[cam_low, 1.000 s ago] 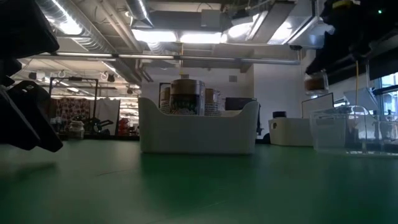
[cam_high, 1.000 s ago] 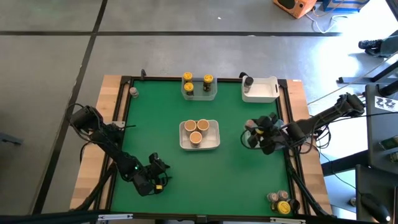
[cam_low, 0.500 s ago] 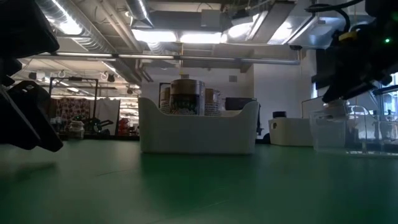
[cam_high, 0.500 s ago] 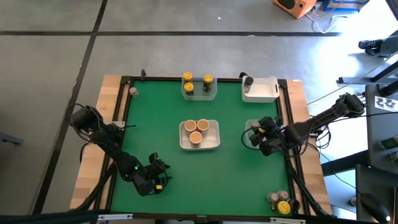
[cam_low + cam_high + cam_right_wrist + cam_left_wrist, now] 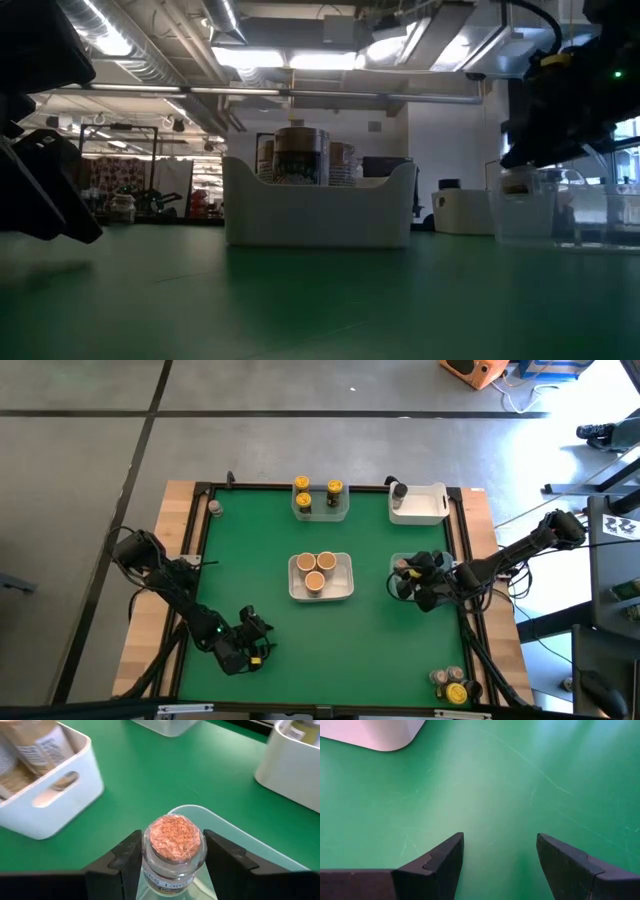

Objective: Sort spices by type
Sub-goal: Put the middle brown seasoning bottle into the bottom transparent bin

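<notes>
My right gripper (image 5: 404, 581) (image 5: 172, 840) is shut on a small glass spice jar (image 5: 172, 851), whose clear end shows reddish-brown spice. It holds the jar inside the clear tub (image 5: 235, 839) (image 5: 565, 205) at the table's right edge. My left gripper (image 5: 261, 632) (image 5: 500, 840) hangs open over bare green mat at the near left. Three tan-capped jars (image 5: 319, 567) stand in the white tub (image 5: 345, 588) at the table's middle. Yellow-capped jars (image 5: 318, 492) stand in a clear tub at the far edge. My right gripper pinches the jar's glass sides (image 5: 148, 856) between its two fingers, one on each side. The fingers slant down from the table's right. The jar is tilted, its spice-filled end (image 5: 172, 832) toward the wrist, within the clear tub's walls; whether it touches the tub's floor I cannot tell.
A white tub (image 5: 425, 508) at the far right holds a dark-capped jar (image 5: 399, 490). Several jars (image 5: 450, 682) stand at the near right corner, one jar (image 5: 214, 508) on the green mat at the far left. Bare mat lies between the middle tub and the near edge.
My right gripper has gone down with the jar, from above the clear tub's rim to within its walls, rolling a little as it sank. It has stayed shut on the jar.
</notes>
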Action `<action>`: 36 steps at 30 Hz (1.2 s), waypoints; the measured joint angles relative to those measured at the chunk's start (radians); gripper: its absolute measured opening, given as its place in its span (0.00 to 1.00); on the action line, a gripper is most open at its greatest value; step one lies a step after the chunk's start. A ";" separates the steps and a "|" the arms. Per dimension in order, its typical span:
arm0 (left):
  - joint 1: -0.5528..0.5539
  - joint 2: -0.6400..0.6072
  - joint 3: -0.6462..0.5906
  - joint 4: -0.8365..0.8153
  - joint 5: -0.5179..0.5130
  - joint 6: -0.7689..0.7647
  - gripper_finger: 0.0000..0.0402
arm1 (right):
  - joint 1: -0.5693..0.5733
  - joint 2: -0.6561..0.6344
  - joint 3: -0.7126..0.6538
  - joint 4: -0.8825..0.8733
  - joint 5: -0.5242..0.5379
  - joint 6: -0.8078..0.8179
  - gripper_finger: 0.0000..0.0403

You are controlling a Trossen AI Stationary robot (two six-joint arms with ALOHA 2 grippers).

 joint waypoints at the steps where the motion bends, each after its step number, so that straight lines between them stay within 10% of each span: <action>1: 0.000 0.000 0.000 0.000 0.000 0.000 0.58 | 0.000 0.000 0.000 0.020 0.000 -0.024 0.46; 36: 0.000 0.000 0.000 0.000 0.000 -0.004 0.58 | 0.000 0.007 -0.104 -0.381 -0.027 0.454 0.46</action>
